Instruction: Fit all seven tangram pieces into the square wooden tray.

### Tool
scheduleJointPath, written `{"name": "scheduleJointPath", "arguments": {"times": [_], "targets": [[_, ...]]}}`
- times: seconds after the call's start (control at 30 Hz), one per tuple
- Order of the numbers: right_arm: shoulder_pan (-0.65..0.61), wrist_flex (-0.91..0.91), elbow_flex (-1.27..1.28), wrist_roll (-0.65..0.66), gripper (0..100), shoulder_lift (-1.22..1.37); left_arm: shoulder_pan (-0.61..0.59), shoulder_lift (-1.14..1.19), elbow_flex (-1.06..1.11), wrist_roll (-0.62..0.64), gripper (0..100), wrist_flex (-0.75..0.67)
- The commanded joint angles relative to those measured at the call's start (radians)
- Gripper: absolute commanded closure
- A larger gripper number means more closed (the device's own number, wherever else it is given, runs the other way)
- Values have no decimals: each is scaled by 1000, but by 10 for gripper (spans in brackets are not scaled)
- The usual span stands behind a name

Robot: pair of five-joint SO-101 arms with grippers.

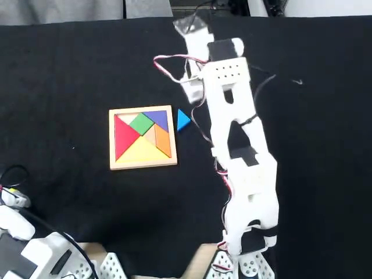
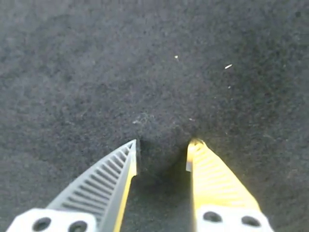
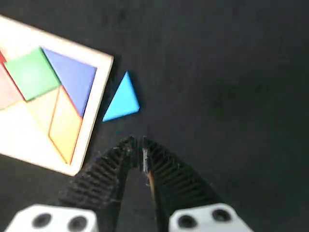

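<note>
**A:** The right claw [image 3: 139,145] was pinched closed with nothing in it, moving above the table near the small light-blue triangle piece [image 3: 122,99]. The left claw [image 2: 161,150] was spread apart over bare cloth, with nothing held either.

**B:** So how much was actually done?

**A:** Most of it, tbh. Six pieces were already seated in the square pale-wood tray [image 1: 142,165]: the large red triangle [image 1: 125,138], large yellow triangle [image 1: 145,152], green square [image 1: 141,122], violet-blue triangle [image 1: 158,118], orange parallelogram [image 1: 163,139] and a small peach triangle [image 1: 150,135]. Only the light-blue one was left out, lying flat just beside the tray's rim and not touching it. A pale gap could be made out at the corner by the red and green pieces, so that's probably where it was meant to go.

**B:** And the setup?

**A:** Everything was laid out on a black cloth [image 1: 314,145] spread over the table. Grey fabric [image 1: 64,9] could be seen along the far edge.
</note>
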Motion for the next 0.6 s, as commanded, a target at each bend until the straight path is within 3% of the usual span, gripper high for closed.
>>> {"name": "scheduleJointPath", "arguments": {"times": [0.0,0.3,0.5,0.57], "targets": [[12,-6,76,-35,988,-111,19,5,7,-8,820,-18],[-5,-422,536,-78,983,-170,21,5,5,-8,820,-18],[-34,-457,527,-222,752,-163,21,5,5,-8,820,-18],[-66,-463,526,-222,756,-163,21,5,5,-8,820,-18]]}}
